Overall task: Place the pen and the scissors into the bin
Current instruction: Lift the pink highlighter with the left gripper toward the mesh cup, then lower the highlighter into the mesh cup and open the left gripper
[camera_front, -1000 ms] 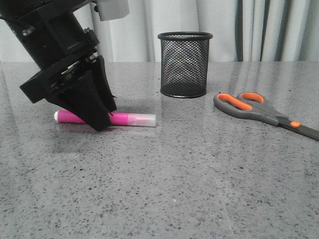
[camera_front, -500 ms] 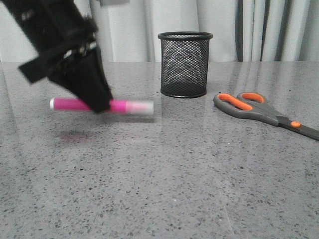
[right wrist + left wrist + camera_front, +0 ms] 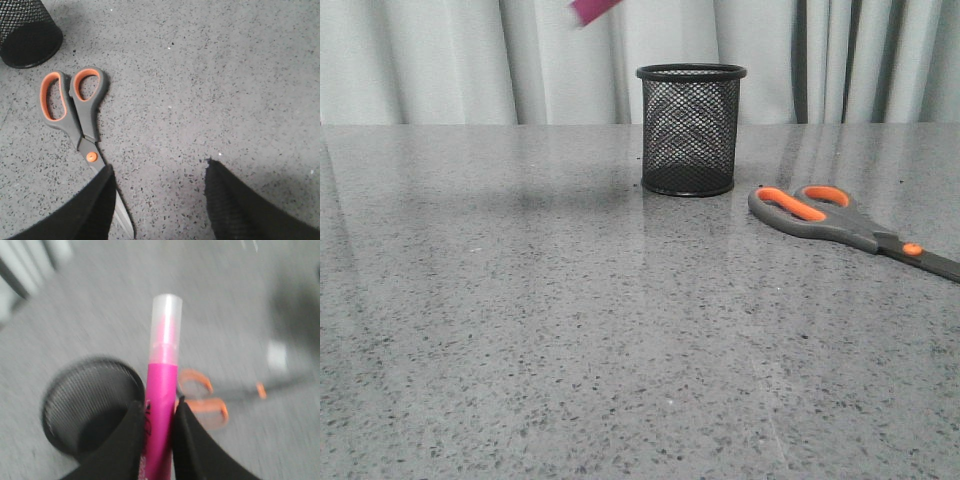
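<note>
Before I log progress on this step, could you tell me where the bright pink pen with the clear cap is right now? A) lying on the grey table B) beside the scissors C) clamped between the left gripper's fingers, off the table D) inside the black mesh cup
C: the left wrist view shows the bright pink pen clamped by the left gripper, above the black mesh cup.

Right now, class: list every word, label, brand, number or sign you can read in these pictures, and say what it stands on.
Nothing can be read.
Pen: dark marks on the pink barrel beside the left pincer, too blurred and hidden to read.
Scissors: no print visible.
Bin: plain black mesh, no label.
</note>
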Motion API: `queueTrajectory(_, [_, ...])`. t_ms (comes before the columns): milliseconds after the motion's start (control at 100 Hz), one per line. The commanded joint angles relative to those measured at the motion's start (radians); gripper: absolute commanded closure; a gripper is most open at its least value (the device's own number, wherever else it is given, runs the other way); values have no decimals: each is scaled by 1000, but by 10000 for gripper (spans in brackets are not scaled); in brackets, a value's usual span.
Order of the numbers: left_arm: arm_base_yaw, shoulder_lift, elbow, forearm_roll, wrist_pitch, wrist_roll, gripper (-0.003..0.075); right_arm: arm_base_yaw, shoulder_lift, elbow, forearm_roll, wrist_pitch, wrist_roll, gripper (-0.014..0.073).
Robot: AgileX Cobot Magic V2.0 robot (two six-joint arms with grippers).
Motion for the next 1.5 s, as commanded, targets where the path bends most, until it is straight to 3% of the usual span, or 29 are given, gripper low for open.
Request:
queueTrajectory(0, [-7, -16, -31, -227, -131, 57, 739, -9, 1, -38, 11, -45, -11, 238])
queueTrajectory(130, [-14, 31, -31, -462, -185, 194, 739, -9, 1, -38, 11, -45, -11, 238])
queueTrajectory(230, [-36, 70, -31, -538, -221, 256, 739, -9, 1, -38, 11, -45, -11, 238])
queueTrajectory(520, [-115, 152, -32, -581, -384, 396, 739, -9, 1, -38, 11, -47, -11, 238])
queueTrajectory(940, [-117, 196, -32, -602, -384, 403, 732, -9, 1, -38, 11, -47, -11, 238])
queueTrajectory(1060, [-106, 196, -32, -602, -373, 403, 638, -9, 1, -38, 11, -47, -11, 238])
queueTrajectory(1280, [-92, 184, -32, -616, -352, 403, 325, -9, 1, -38, 11, -47, -11, 238])
queueTrajectory(1490, [-37, 95, -32, -616, -279, 403, 302, -9, 1, -38, 11, -63, -11, 238])
